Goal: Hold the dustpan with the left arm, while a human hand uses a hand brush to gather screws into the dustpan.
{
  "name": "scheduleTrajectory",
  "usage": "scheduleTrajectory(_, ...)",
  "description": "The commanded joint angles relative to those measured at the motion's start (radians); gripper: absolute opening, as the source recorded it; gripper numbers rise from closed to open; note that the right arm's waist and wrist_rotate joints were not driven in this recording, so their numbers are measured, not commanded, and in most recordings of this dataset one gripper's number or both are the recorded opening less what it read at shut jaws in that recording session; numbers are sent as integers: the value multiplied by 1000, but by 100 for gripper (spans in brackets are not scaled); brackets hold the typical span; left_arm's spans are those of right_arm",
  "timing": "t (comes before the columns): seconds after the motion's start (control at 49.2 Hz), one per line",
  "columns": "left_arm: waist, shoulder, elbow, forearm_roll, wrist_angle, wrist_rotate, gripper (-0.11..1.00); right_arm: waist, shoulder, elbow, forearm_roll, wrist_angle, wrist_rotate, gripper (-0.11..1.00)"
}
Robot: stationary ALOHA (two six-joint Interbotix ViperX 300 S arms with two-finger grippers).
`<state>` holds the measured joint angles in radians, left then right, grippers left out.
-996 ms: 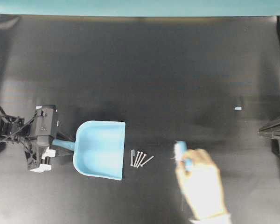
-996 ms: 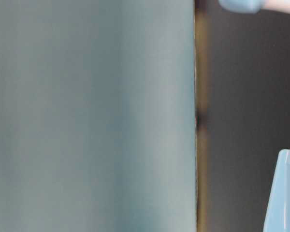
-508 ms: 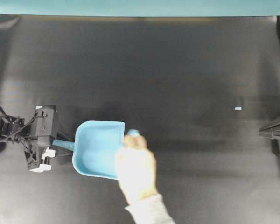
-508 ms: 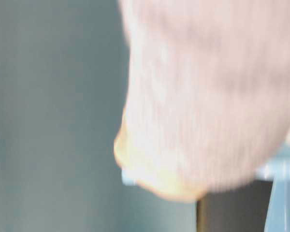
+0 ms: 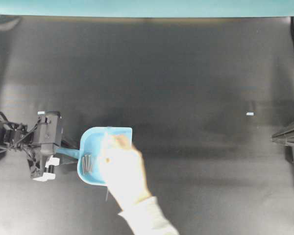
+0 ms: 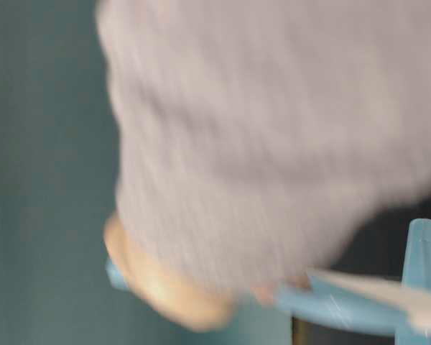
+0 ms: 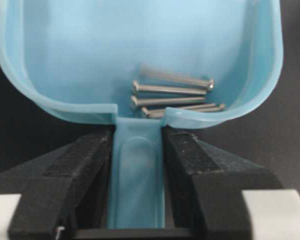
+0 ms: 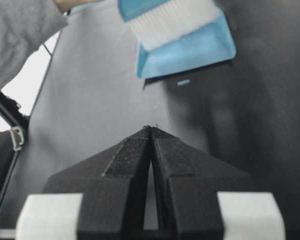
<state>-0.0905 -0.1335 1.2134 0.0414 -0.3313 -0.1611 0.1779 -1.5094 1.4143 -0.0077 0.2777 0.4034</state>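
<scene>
The light blue dustpan point(image 5: 92, 140) lies flat on the black table, wide edge to the right. My left gripper point(image 5: 63, 152) is shut on its thin handle point(image 7: 137, 175), a black finger pressed against each side. Several grey screws point(image 7: 172, 92) lie together at the back of the pan point(image 7: 90, 50), also visible from overhead as the screws point(image 5: 87, 163). The human hand point(image 5: 121, 169) with a grey sleeve covers most of the pan. It holds the hand brush point(image 8: 172, 17), white bristles inside the dustpan point(image 8: 200, 50). My right gripper point(image 8: 150, 129) is shut and empty, far to the right.
A tiny pale blue fleck point(image 5: 250, 113) lies on the mat at the right. The right arm point(image 5: 289, 134) sits at the table's right edge. A teal wall point(image 5: 147, 7) runs along the far side. The grey sleeve point(image 6: 273, 144) fills the table-level view.
The hand swept the brush leftward from right of the screws onto the pan. The screws went from the table into the back of the dustpan. My left gripper held still.
</scene>
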Motion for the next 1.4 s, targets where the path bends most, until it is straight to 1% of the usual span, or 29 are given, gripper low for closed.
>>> scheduleTrajectory(0.0,11,-2,11,3,-75,5,31,0,5,-6,-2,-9,0,0)
scheduleTrajectory(0.203,38,-12,100,3,-396,17,31,0,5,-6,-2,-9,0,0)
scheduleTrajectory(0.285,51,-11,117,3,-460,18,31,0,5,-6,-2,-9,0,0)
scheduleTrajectory(0.508,54,-6,103,3,-468,41,31,0,5,-6,-2,-9,0,0)
scheduleTrajectory(0.793,54,-15,101,3,-486,46,31,0,5,-5,-2,-9,2,0)
scheduleTrajectory(0.955,54,-18,100,3,-482,60,31,2,5,-5,-2,-9,0,0)
scheduleTrajectory(1.382,60,-34,81,3,-454,58,31,0,5,-6,-2,-9,0,0)
